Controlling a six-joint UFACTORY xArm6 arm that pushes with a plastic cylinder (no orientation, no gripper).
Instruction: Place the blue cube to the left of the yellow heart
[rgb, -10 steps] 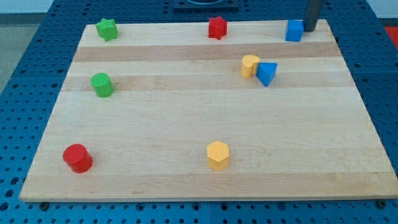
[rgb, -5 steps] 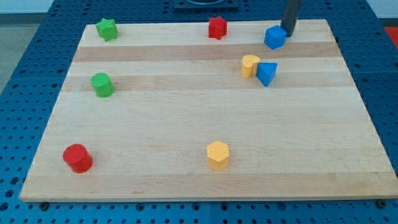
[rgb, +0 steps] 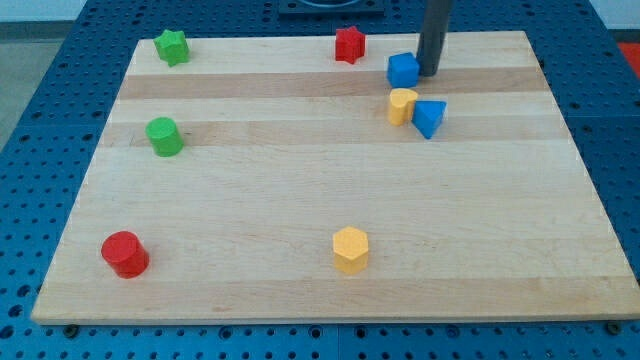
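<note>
With my tip (rgb: 430, 73) touching the blue cube (rgb: 403, 70) on its right side, near the view's top and just above the yellow heart (rgb: 402, 105), I'd judge the push must curl down-left, clear of the heart. No gripper exists to spread or pinch, and the bench (rgb: 300, 200) carries no containers.

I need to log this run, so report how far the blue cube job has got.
Done: the blue cube has been pushed leftward from the board's top right corner. In hand: my tip sits against the cube's right side. Left: the cube is above the yellow heart, not to its left, so it must go further left and down. The blue triangle touches the heart's right side.
</note>
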